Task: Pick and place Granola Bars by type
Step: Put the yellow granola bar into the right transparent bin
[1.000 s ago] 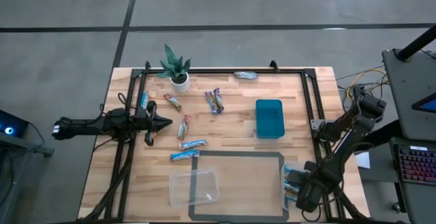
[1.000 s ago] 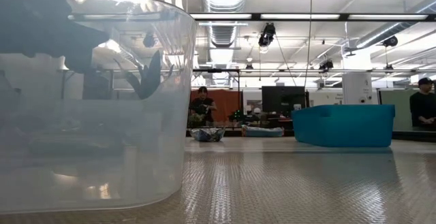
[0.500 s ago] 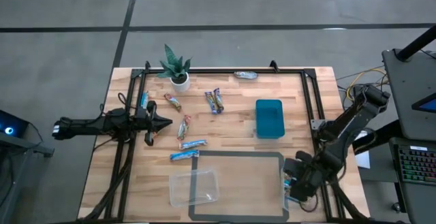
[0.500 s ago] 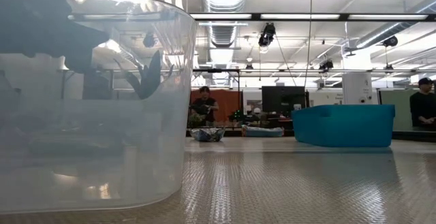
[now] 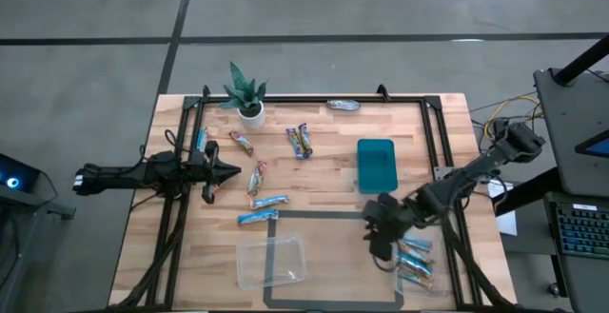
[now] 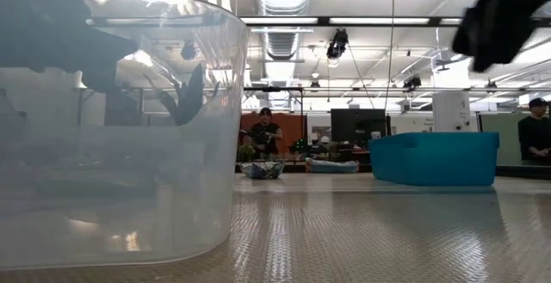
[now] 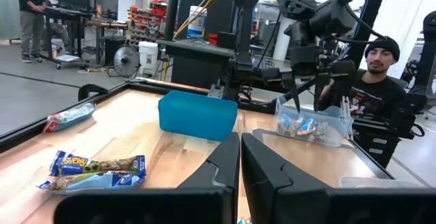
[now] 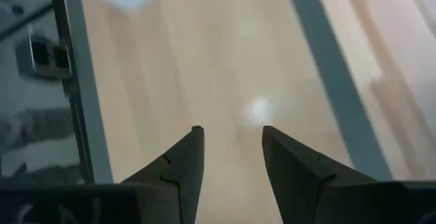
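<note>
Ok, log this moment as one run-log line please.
left tool: shut, parked at table's left | right tool: open, empty, above grey-taped area | granola bars: several in clear tub at right | teal bin: no bars visible inside

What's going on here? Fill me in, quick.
A two-armed robot is sorting granola bars by type. The right pincer hovers open and empty above the taped rectangle. Beside it sits a clear tub already holding a few bars. Several loose bars lie on the left half of the table, unsorted. The left pincer is shut and parked at the left edge.
</note>
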Controlling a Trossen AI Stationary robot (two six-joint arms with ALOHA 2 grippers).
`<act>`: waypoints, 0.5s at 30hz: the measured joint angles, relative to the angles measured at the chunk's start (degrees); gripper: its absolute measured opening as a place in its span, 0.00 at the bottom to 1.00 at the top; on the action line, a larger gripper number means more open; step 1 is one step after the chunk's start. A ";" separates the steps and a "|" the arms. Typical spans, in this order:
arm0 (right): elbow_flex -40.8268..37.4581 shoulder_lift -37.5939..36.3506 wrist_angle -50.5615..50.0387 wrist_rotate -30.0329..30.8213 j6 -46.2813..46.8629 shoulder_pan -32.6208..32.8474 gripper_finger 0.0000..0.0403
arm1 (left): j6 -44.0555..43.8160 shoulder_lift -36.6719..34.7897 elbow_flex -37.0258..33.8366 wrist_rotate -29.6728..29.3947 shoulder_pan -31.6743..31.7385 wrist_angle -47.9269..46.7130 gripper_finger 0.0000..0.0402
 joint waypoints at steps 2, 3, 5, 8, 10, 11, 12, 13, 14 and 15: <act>0.27 0.92 2.52 -0.02 -1.56 -2.13 0.34 | 0.00 -0.02 -0.02 -0.02 0.00 0.00 0.00; 0.27 1.38 3.85 0.00 -2.37 -3.05 0.35 | 0.00 -0.02 0.00 -0.01 -0.01 0.01 0.00; 0.27 2.22 6.57 -0.07 -4.24 -4.71 0.35 | 0.00 -0.02 0.00 0.00 -0.01 -0.01 0.00; 0.29 3.81 10.79 -0.26 -7.01 -7.03 0.34 | 0.00 -0.02 0.00 -0.02 -0.02 -0.01 0.00; 0.29 4.89 13.81 -0.37 -8.52 -8.68 0.33 | 0.00 -0.02 -0.01 0.00 -0.01 -0.01 0.00; 0.30 5.45 15.39 -0.42 -9.00 -9.43 0.33 | 0.00 -0.01 0.00 0.00 -0.01 -0.01 0.00; 0.34 6.02 16.80 -0.73 -9.57 -10.17 0.33 | 0.00 -0.02 -0.01 -0.02 -0.01 -0.01 0.00; 0.50 6.58 17.74 -1.23 -10.26 -10.88 0.33 | 0.00 -0.02 -0.01 -0.01 -0.02 0.00 0.00; 0.94 7.29 17.99 -1.44 -10.80 -11.43 0.33 | 0.00 -0.02 -0.02 0.00 0.00 -0.01 0.00; 1.58 8.02 17.99 -1.47 -11.53 -11.98 0.33 | 0.00 -0.02 -0.01 -0.02 0.00 0.00 0.00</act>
